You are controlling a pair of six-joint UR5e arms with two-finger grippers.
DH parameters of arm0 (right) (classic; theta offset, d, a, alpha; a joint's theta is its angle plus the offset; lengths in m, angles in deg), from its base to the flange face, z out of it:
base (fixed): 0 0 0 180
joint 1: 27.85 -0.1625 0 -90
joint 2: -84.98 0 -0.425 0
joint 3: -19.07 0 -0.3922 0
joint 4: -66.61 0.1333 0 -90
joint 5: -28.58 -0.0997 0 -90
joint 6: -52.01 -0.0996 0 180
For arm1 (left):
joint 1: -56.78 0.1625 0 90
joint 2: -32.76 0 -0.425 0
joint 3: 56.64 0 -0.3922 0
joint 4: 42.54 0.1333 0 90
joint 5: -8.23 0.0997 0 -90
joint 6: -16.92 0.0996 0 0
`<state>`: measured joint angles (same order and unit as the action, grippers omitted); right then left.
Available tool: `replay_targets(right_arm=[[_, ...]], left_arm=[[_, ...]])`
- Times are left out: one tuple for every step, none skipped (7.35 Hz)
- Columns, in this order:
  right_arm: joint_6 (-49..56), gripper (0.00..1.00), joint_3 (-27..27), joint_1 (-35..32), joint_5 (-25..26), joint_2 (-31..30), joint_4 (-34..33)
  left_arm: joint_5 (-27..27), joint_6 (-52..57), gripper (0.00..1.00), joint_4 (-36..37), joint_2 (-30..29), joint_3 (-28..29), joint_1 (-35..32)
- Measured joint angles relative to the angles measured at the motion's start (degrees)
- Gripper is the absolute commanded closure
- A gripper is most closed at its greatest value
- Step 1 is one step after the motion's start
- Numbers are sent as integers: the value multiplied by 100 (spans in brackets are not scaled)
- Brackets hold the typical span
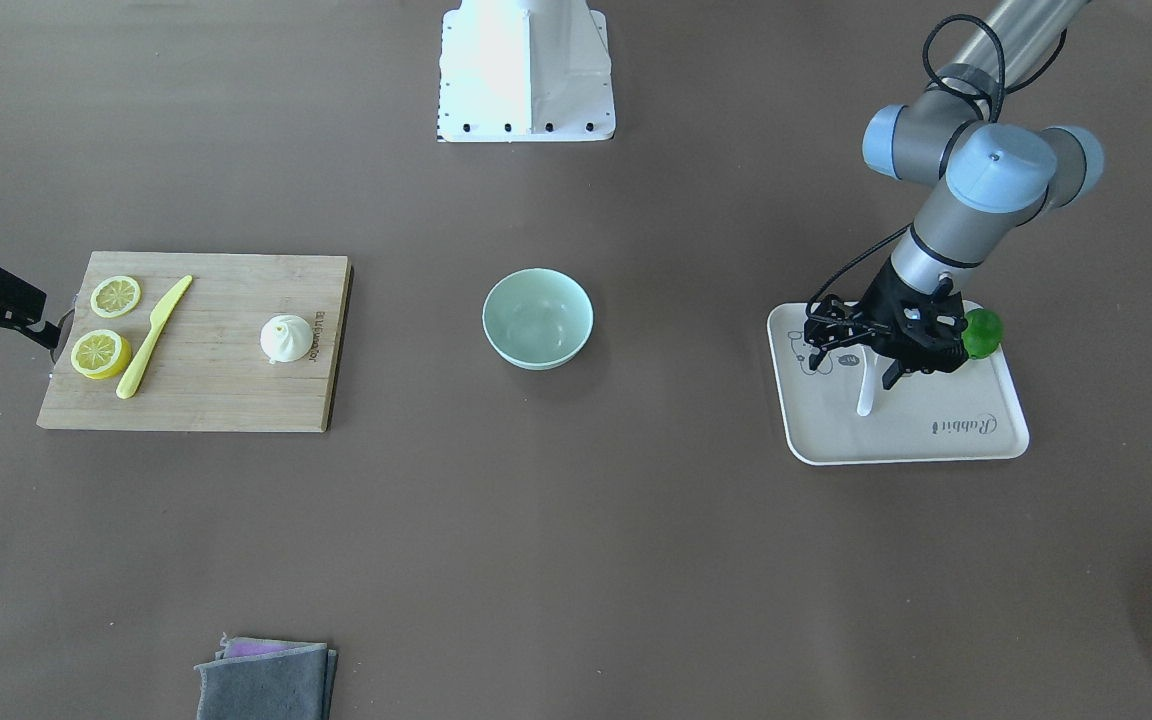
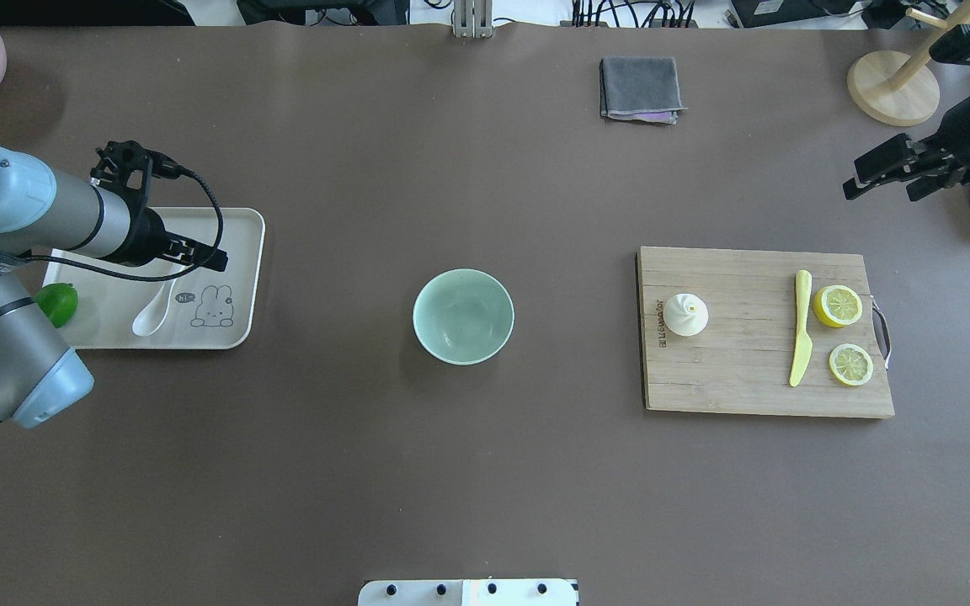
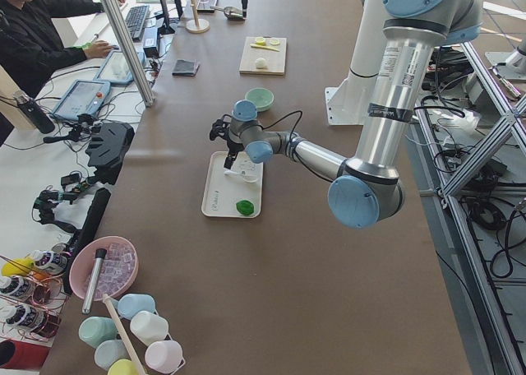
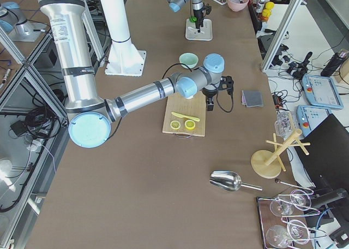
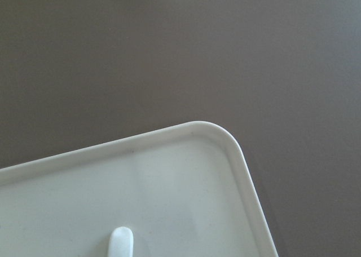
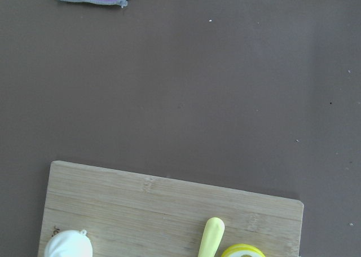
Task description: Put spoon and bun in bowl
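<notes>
The jaws of the left gripper (image 1: 881,370), hung above the one spoon (image 2: 152,313) on the tray (image 2: 241,227) beside one lime (image 2: 57,303), are wide open. One bowl (image 2: 485,295) is set mid-table. On the board (image 2: 729,379) one bun (image 2: 686,314), one knife (image 2: 801,328) and two lemon halves (image 2: 838,305) are laid, and the right gripper (image 2: 881,189) is held parted beyond.

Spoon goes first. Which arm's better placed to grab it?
Left. The left gripper hangs over the tray, close to the spoon. The right gripper sits beyond the cutting board, on the other side of the bowl.
</notes>
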<state>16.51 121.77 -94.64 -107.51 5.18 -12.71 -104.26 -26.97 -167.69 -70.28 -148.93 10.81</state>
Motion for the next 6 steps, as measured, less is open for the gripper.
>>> replay_targets(right_arm=[[-139, 0, 14, 87, 43, 33, 14], [-202, 0, 23, 156, 63, 56, 18], [-225, 0, 27, 215, 83, 79, 21], [-233, 0, 30, 261, 112, 101, 20], [-237, 0, 30, 292, 132, 122, 16], [-237, 0, 33, 307, 140, 131, 14]], left_arm=[[-13, 80, 2, -78, 103, 29, 0], [-24, 109, 3, -196, 174, 97, 0], [-31, 115, 11, -320, 200, 182, 0], [-35, 115, 33, -389, 190, 233, 0], [-36, 114, 37, -417, 172, 255, 0], [-35, 115, 37, -426, 160, 264, 0]])
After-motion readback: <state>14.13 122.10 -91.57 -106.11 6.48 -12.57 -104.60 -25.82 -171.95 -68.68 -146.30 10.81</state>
